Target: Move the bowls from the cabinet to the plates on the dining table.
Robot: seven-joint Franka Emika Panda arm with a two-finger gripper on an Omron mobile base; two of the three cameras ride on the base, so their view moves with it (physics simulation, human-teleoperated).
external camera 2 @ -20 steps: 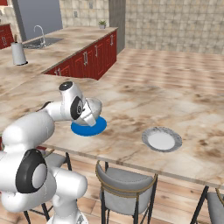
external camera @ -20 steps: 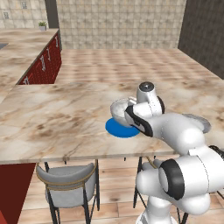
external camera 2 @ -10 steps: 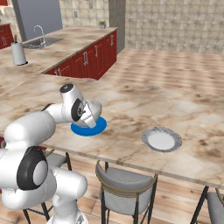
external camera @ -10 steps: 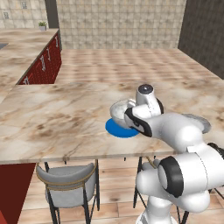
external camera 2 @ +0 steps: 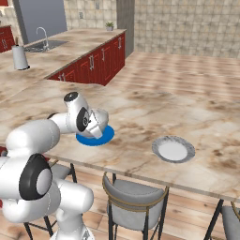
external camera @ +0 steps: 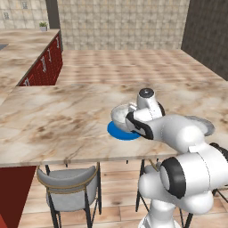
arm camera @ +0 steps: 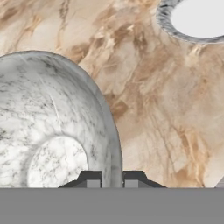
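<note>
The gripper (arm camera: 111,177) pinched the marbled bowl (arm camera: 52,127) by its rim; rigid, probably slippery, seemingly over the blue plate (external camera: 121,132).

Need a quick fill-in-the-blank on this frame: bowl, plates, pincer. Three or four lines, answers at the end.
1. The pincer is shut on the rim of the ___ bowl.
2. That bowl is over the ___ plate.
3. The pale grey plate has ___ on it.
4. Both plates lie on the ___ table.

Missing words: marbled; blue; nothing; dining
</note>
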